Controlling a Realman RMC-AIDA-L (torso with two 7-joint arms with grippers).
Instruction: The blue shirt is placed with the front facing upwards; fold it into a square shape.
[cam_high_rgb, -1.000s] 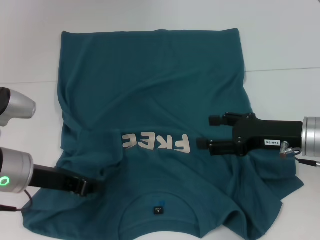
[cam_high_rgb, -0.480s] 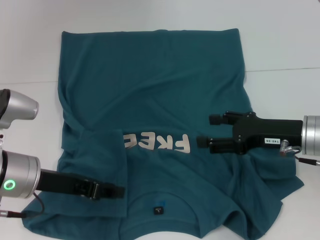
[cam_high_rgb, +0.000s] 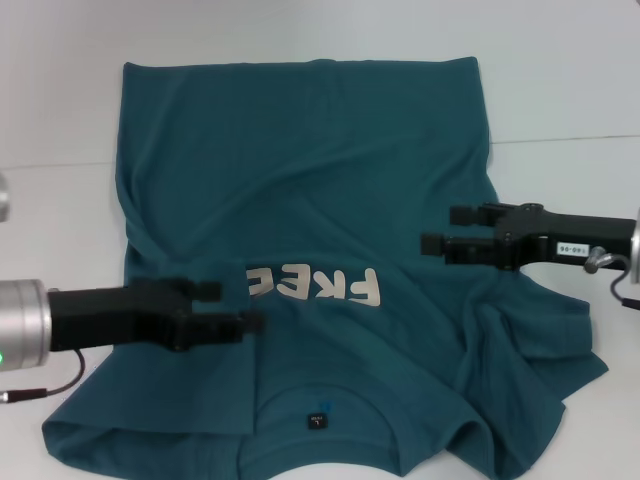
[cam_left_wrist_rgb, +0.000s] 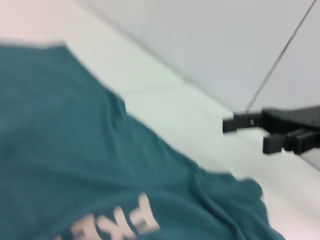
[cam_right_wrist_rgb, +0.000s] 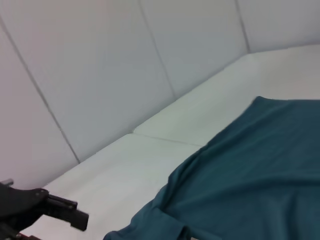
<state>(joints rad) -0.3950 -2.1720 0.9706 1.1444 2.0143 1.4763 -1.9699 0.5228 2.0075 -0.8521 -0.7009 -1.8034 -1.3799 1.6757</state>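
The blue shirt (cam_high_rgb: 320, 180) lies spread on the white table, its neck and dark label (cam_high_rgb: 316, 420) nearest me and the pale "FREE" lettering (cam_high_rgb: 315, 285) upside down. Its left sleeve (cam_high_rgb: 200, 390) lies folded inward over the chest, while the right sleeve (cam_high_rgb: 540, 345) is bunched up. My left gripper (cam_high_rgb: 237, 306) hovers open and empty above the folded sleeve, just left of the lettering. My right gripper (cam_high_rgb: 440, 229) hangs open and empty over the shirt's right side. The left wrist view shows the shirt (cam_left_wrist_rgb: 75, 165) and the right gripper (cam_left_wrist_rgb: 250, 132) farther off.
The white table (cam_high_rgb: 60, 210) shows bare on both sides of the shirt, and a pale panelled wall (cam_right_wrist_rgb: 100, 65) rises behind it. A dark cable (cam_high_rgb: 45, 390) hangs under my left wrist. In the right wrist view the left gripper (cam_right_wrist_rgb: 60, 209) shows beside the shirt (cam_right_wrist_rgb: 250, 170).
My left gripper has let go of the folded sleeve, opened and risen toward the lettering. My right gripper has drawn back to the right and lifted a little.
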